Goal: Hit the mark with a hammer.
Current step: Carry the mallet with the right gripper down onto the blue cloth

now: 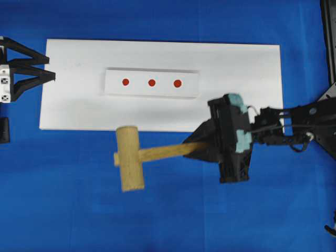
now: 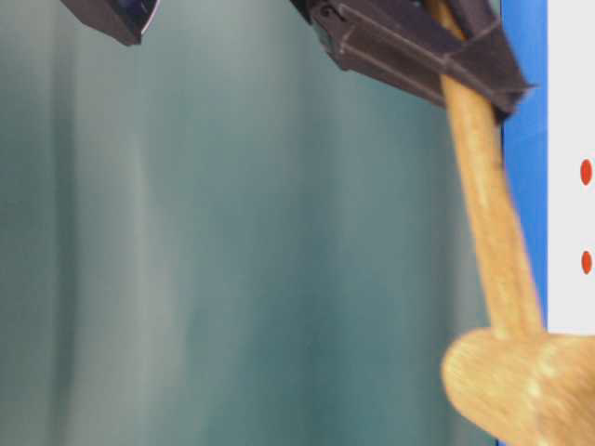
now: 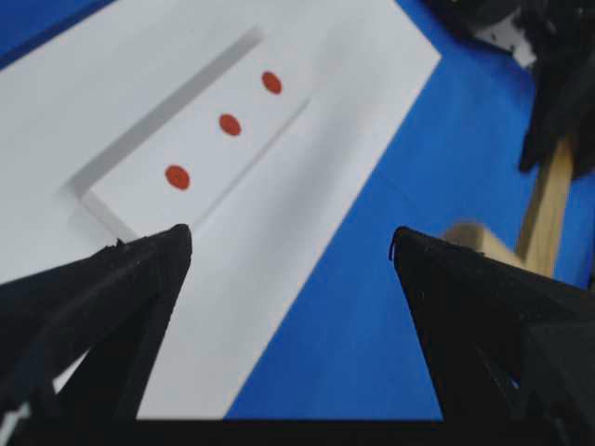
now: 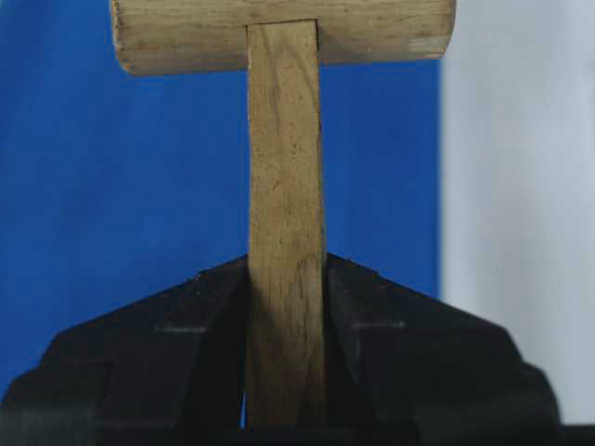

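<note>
We find the right gripper clamped on the hammer handle, head well ahead of it, seemingly raised for striking the marks. The left gripper stands wide, empty.

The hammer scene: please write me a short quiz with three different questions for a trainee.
1. True or false: the right gripper is shut on the hammer handle.
2. How many red marks are on the small white strip?
3. The hammer head lies over: A) the strip, B) the white board's near edge and blue cloth, C) the left gripper.

Key: 1 true; 2 three; 3 B.
</note>
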Controlling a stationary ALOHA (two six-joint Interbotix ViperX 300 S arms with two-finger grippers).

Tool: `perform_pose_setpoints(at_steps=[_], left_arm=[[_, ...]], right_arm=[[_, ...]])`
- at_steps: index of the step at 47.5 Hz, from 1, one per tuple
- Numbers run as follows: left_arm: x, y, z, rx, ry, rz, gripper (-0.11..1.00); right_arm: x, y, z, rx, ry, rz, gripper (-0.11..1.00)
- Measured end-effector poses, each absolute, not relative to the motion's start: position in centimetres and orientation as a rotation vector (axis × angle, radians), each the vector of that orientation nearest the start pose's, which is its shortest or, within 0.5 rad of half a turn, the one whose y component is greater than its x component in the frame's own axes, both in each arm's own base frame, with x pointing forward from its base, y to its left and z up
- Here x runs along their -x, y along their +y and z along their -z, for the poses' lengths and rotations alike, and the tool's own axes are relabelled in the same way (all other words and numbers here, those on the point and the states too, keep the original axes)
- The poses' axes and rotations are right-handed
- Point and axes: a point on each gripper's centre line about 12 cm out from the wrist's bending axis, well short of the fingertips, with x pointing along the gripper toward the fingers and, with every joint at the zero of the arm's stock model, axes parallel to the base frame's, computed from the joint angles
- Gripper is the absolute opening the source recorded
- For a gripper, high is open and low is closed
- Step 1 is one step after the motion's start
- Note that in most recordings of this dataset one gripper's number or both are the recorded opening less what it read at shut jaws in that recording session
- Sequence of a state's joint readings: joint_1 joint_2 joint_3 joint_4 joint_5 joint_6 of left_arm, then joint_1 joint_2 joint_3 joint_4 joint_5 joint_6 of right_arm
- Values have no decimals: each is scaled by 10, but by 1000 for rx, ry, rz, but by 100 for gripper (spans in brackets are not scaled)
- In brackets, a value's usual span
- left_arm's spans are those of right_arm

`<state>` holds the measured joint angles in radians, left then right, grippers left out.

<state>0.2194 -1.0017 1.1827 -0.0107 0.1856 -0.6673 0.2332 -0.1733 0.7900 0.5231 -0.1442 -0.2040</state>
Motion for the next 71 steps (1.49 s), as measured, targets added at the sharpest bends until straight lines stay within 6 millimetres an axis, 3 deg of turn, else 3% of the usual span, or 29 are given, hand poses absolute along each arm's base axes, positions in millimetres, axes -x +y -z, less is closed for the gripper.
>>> perform_pose_setpoints(at_steps=[12, 30, 40, 48, 55, 71], left_arm=[[-178, 39, -247, 705, 258, -324, 89], [-177, 40, -247, 705, 256, -324, 89], [-177, 40, -247, 704, 255, -324, 89], [-177, 40, -247, 704, 255, -324, 89], [-177, 40, -247, 703, 253, -324, 89], [-177, 40, -247, 704, 255, -324, 89]], right_arm=[[-360, 93, -195, -261, 505, -89, 8], [-400, 104, -187, -262, 502, -83, 8], [-405, 103, -181, -281, 483, -54, 8], [-410, 101, -160, -315, 494, 5, 8], [-410, 110, -134, -309, 537, 16, 8], [-407, 114, -106, -300, 577, 44, 8]])
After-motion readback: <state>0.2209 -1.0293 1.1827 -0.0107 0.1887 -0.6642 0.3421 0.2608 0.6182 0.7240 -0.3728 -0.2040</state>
